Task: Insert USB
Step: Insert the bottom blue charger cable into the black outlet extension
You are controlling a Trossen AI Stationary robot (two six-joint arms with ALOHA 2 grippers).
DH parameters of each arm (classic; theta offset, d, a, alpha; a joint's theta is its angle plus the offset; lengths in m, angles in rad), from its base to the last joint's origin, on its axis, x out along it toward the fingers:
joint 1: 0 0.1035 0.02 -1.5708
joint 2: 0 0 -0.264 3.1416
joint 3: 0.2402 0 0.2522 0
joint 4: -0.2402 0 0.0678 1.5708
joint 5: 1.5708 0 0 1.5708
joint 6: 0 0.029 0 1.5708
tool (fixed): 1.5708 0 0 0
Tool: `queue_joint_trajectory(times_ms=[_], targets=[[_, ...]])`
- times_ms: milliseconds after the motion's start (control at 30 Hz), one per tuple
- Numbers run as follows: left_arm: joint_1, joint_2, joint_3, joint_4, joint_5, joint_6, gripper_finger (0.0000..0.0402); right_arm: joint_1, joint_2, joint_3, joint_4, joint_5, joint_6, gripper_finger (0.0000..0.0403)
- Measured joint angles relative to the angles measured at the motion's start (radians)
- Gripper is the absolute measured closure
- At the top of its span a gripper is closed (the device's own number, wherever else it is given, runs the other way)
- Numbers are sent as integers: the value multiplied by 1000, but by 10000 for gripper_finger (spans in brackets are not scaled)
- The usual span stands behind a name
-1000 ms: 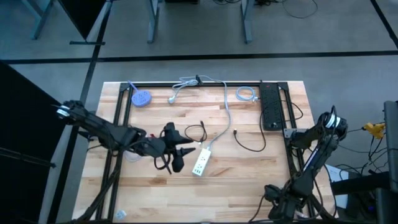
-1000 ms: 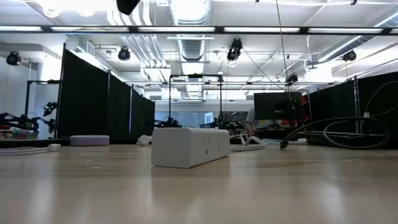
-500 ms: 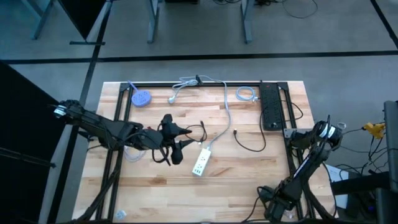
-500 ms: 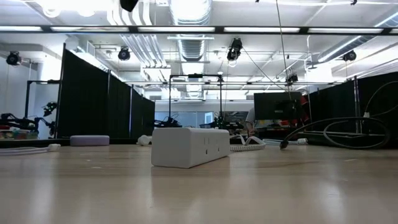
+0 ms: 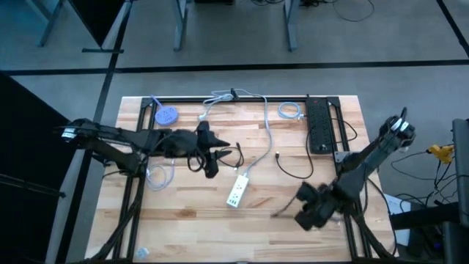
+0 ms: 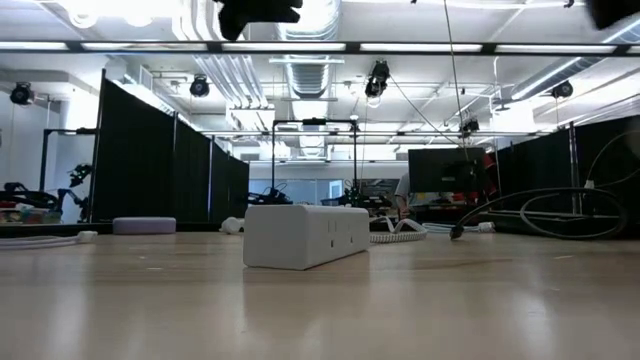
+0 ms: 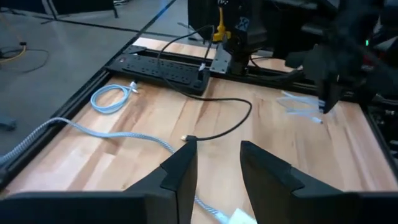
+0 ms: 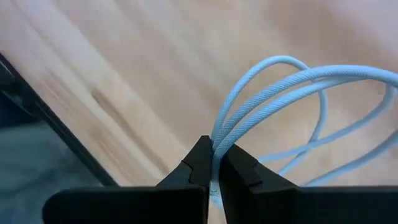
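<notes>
While the right gripper (image 8: 214,150) pinches one pale blue cable (image 8: 273,93) between closed jaws, the left gripper (image 7: 217,152) hovers with jaws spread and empty above the table (image 5: 293,235). Two black cables (image 7: 230,124) and one white power strip (image 5: 235,191) lie there. The blue cable's ends are cut off.

USB plug tip (image 7: 185,137) too small; right tool (image 5: 308,209) motion-blurred.
</notes>
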Motion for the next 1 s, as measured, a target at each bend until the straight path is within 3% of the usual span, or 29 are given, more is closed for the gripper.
queue_joint_trajectory(times_ms=[300, 433, 533, 700, 900, 1000], targets=[[121, 4, -8, 74, 114, 125, 285, -271, -88, -4, -2, 35, -227, 402], [200, 46, -10, 165, 299, 130, 279, -358, -111, -5, 6, 44, -273, 402], [226, 105, -10, 231, 382, 150, 275, -402, -126, 0, 21, 96, -281, 402], [231, 194, 7, 249, 412, 240, 268, -479, -140, 26, 23, 178, -322, 403], [245, 258, 82, 252, 591, 219, 257, -554, -151, 102, 26, 259, -375, 403], [253, 263, 103, 255, 591, 231, 249, -570, -155, 167, 26, 310, -429, 403]])
